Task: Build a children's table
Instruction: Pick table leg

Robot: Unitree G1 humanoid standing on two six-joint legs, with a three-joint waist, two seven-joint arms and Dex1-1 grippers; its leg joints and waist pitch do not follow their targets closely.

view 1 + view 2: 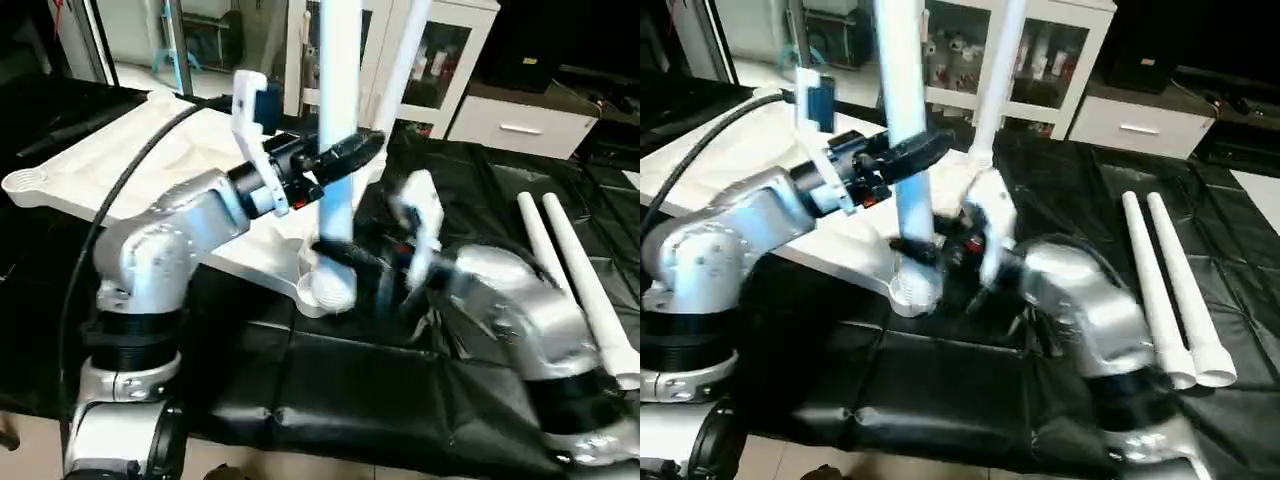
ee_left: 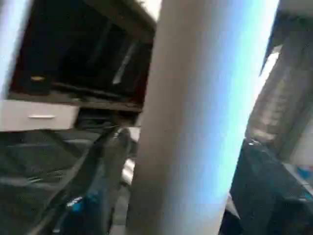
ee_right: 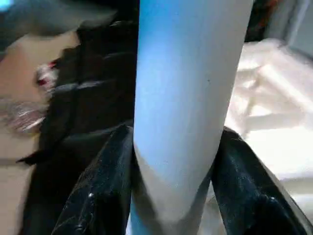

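Here the step in hand is seating a leg in the table top. From the head views, the white table top [image 1: 150, 160] lies underside up on the black-draped worktop [image 1: 350, 390], and an upright leg [image 1: 338, 120] is held over the top's near corner socket [image 1: 325, 285]. The left gripper [image 1: 345, 155] reaches across that leg partway up; its fingers are opening and do not clasp it. The right gripper [image 1: 925, 248] sits low on the same leg, just above the socket. A second leg [image 1: 405, 60] stands upright behind the first, and two spare legs [image 1: 1165, 290] lie side by side, well apart from the socket.

In the left wrist view, the leg [image 2: 205, 117] passes close beside a dark finger [image 2: 98, 181].

In the right wrist view, the fingers [image 3: 102, 186] flank the leg [image 3: 186, 98] and press both sides, gripping it.

Next, I judge, the leg needs lining up with the socket.
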